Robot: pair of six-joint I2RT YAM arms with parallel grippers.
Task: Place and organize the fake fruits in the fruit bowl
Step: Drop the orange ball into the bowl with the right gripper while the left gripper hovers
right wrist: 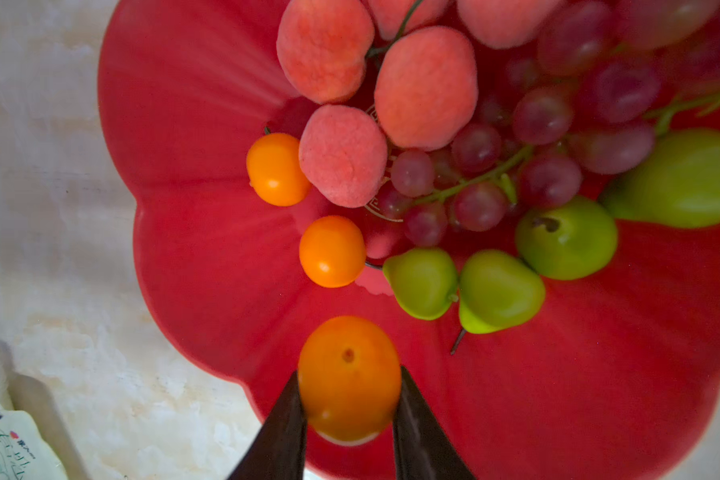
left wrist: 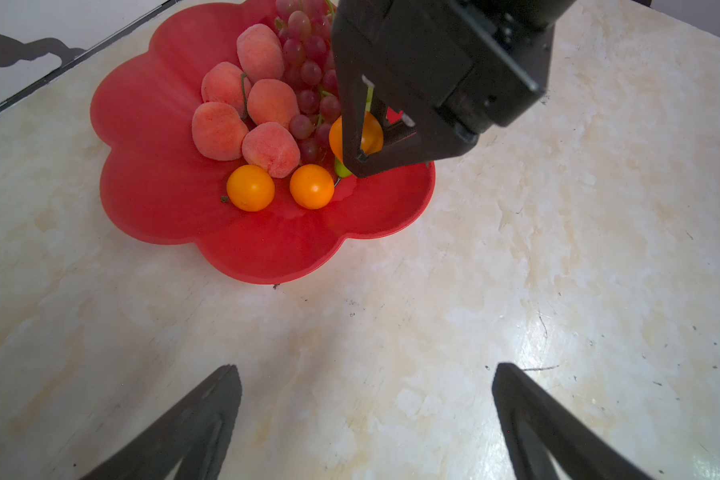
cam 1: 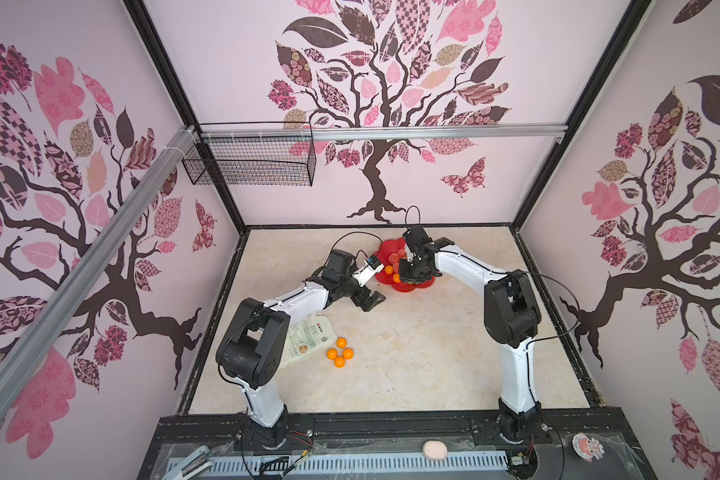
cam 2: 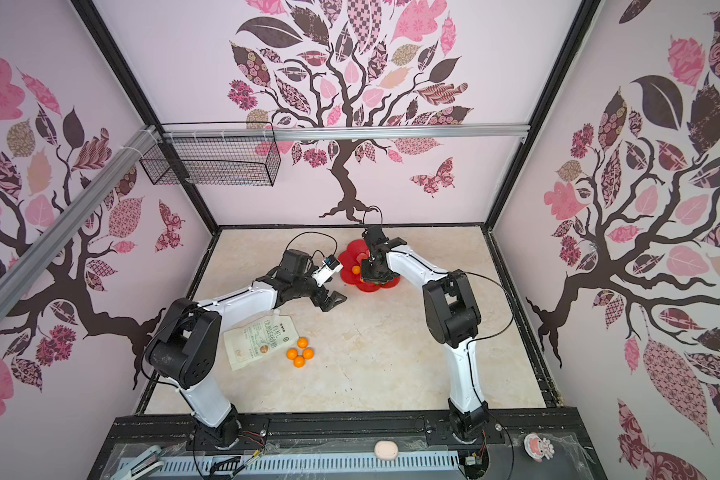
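Biggest thing first: the pale marble-look bench (cam 1: 416, 365). The fruit bowl (left wrist: 154, 187), red and petal-shaped, sits at 12 o'clock on it, close to the back wall in both top views. The white printed pouch (cam 2: 258, 338) lies flat at about 8 o'clock on the bench. In a top view the left arm (cam 1: 304, 291) partly hides it.

The left fingers (left wrist: 208, 415) are spread wide with nothing between them. They hang over bare bench at roughly 7 o'clock from the bowl, near it but clear of the rim. The right fingers (right wrist: 283, 432) point down over the bowl, clamped on one orange.

In the bowl, the grape bunch (right wrist: 549, 120) lies around the middle. Five peaches (left wrist: 250, 104) are bunched tight against one side of it, and four green pears (right wrist: 499, 291) run along the other side. Two loose oranges (right wrist: 332, 251) rest on the bowl floor, one just beside a peach and the other near a pear. In both top views they show on the bowl's 8 o'clock side.

The held orange (right wrist: 348, 399) sits squarely between the two fingertips, one pressed on each flank, with its dimple end facing the wrist camera. It's over the bowl, near those two loose ones, but I can't tell if it's touching the bowl floor. Four more oranges (cam 1: 339, 352) are clustered together on the bench at 3 o'clock from the pouch, well apart from the bowl.
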